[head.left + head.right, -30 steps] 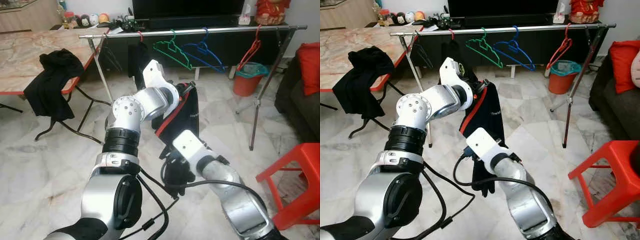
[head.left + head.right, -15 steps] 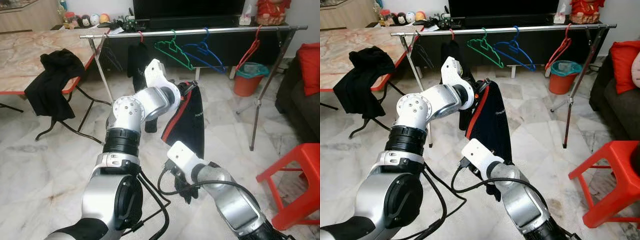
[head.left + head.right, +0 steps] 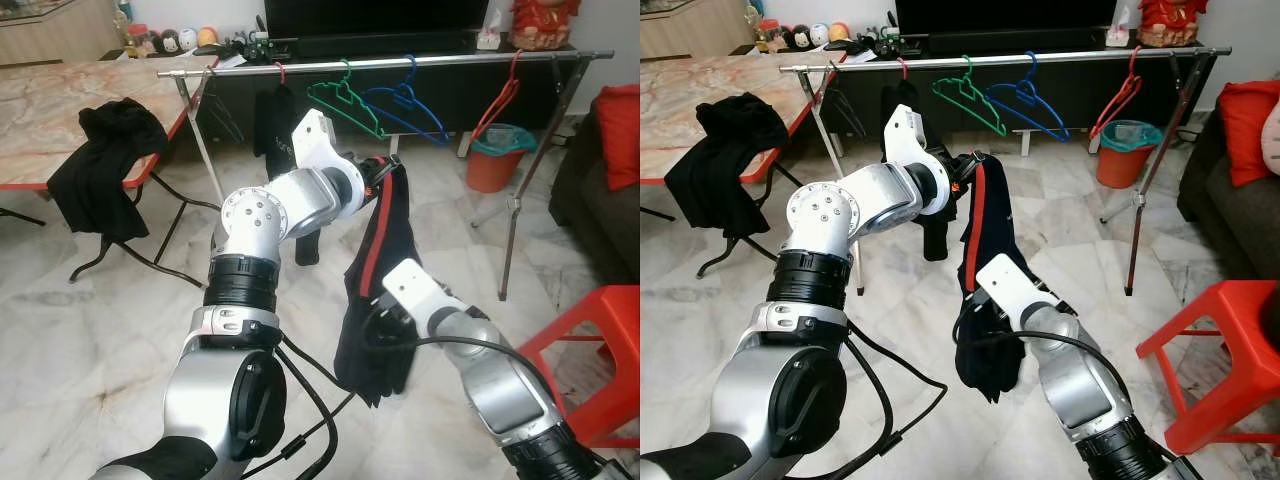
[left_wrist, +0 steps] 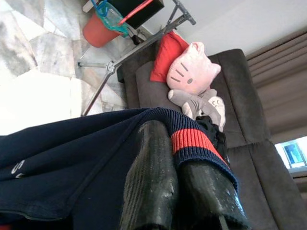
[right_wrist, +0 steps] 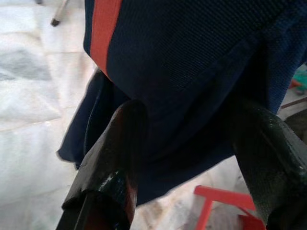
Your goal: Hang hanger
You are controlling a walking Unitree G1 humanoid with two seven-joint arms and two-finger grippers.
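Garment [image 3: 378,270] in left pincer [image 4: 184,177], rail [image 3: 400,62] behind

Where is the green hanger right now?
In the left eye view, the green plastic hanger hangs on the silver metal rail, left of the blue plastic hanger, beyond the left gripper.

A rail [image 3: 420,62] runs across the back with hangers [image 3: 405,100] on it; a table [image 3: 60,100] stands left, a stool [image 3: 590,340] right.

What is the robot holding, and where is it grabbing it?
A dark blue shirt. The left gripper pinches its top, at the red-striped collar edge. The right gripper is open around the lower cloth.
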